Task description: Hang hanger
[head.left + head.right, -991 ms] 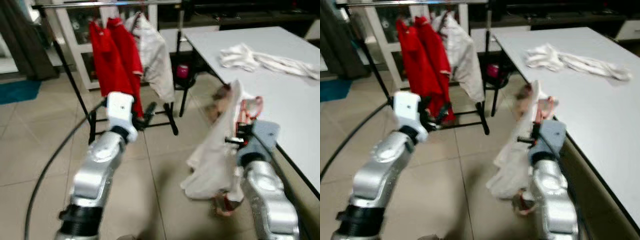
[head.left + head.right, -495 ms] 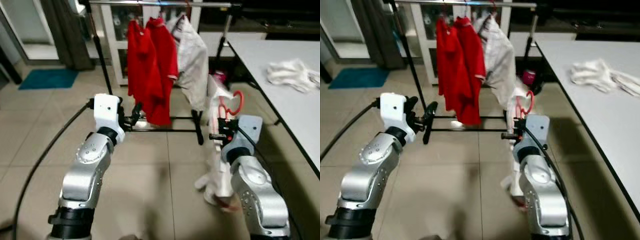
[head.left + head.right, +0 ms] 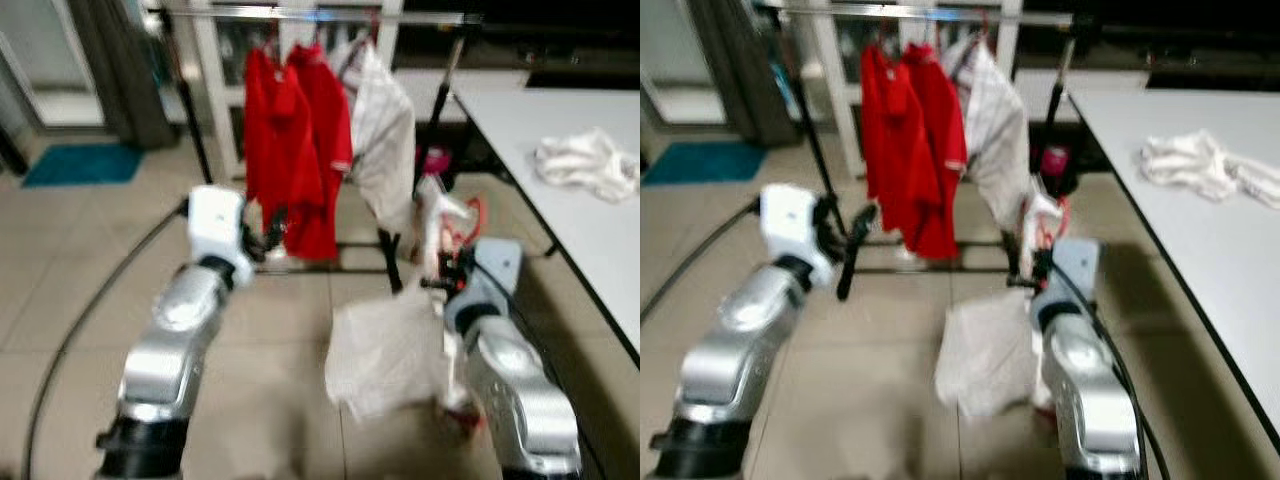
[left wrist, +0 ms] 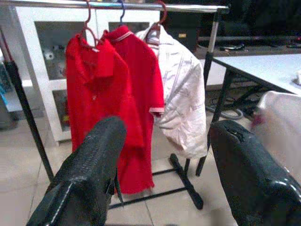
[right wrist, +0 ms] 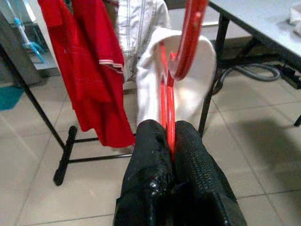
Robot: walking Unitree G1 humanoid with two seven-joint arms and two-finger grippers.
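The red hanger [image 5: 165, 101] with a white shirt [image 3: 385, 345] sits pinched tight in the right gripper [image 5: 170, 141], near the clothes rack [image 4: 141, 6]. The left gripper [image 4: 162, 155] is wide open, holding nothing.

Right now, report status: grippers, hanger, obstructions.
Right gripper shut on red hanger, white garment draped on it. Left gripper open, empty. Rail ahead holds two red shirts, one white shirt.

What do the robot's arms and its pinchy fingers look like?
Both arms are shiny silver and rounded. The left arm has a white block at its wrist and a black cable trailing off. The right arm has a grey-blue wrist block. Each gripper has two chunky black fingers, slightly bumpy.
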